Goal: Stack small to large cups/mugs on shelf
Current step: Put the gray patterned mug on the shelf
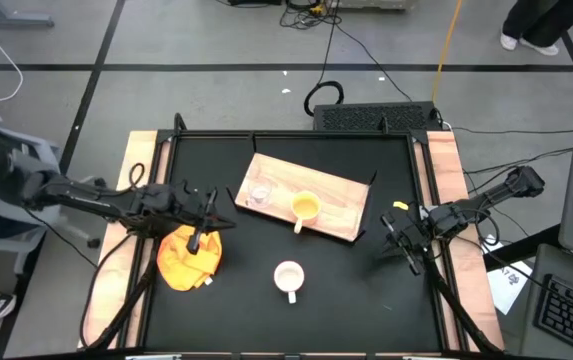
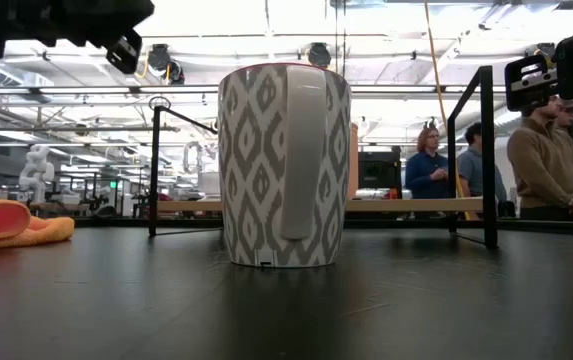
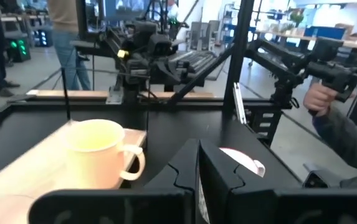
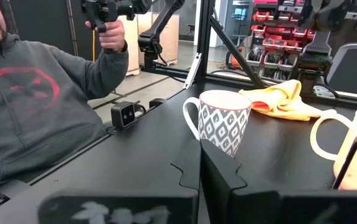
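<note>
Glass cup (image 1: 259,194) and yellow mug (image 1: 306,207) sat unstacked on the wooden shelf (image 1: 341,196), patterned white mug (image 1: 288,277) was on the table just off it, and both the left gripper (image 1: 198,240) and right gripper (image 1: 403,252) were closed, holding nothing.

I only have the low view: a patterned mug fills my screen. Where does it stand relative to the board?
Observer: The white patterned mug stands on the black tabletop, off the wooden board and on the near side of it.
Operator: What's on the board?
Observer: The yellow mug and a small clear glass cup, side by side and apart.
Operator: Are the grippers holding anything?
Observer: No. The left gripper is shut over the orange cloth; the right gripper is shut near the table's right edge.
</note>
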Controlling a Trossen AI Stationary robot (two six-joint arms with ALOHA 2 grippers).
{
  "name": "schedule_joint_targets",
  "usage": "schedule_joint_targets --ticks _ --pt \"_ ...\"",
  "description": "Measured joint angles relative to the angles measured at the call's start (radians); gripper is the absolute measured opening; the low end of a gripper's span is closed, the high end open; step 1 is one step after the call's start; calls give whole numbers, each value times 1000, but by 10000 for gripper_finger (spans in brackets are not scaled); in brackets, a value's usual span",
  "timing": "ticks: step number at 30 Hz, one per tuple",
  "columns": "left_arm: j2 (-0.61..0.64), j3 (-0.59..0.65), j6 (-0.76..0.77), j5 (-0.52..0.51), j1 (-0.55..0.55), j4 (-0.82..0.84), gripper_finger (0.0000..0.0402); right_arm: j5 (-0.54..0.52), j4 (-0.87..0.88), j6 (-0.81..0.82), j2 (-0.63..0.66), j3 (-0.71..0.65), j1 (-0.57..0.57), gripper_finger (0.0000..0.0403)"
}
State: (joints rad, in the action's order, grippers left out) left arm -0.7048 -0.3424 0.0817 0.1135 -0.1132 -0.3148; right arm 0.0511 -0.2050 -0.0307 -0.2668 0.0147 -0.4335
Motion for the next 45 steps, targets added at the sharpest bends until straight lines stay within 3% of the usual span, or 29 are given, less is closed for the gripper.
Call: schedule_joint_targets --ticks 10,20,28,39,45 --pt "-225 -33 9 -1 -70 -230 16 -2 0 -7 0 0 0 0" --pt "-396 -186 -7 23 -119 -230 16 -2 0 -8 0 0 0 0" --pt "-415 -217 -21 34 -132 -228 16 -2 0 -8 0 0 0 0" --pt "-463 -241 80 8 -149 -234 16 -2 0 -21 0 0 0 0" --pt "-577 -386 50 8 -187 -77 16 -38 0 -18 0 0 0 0"
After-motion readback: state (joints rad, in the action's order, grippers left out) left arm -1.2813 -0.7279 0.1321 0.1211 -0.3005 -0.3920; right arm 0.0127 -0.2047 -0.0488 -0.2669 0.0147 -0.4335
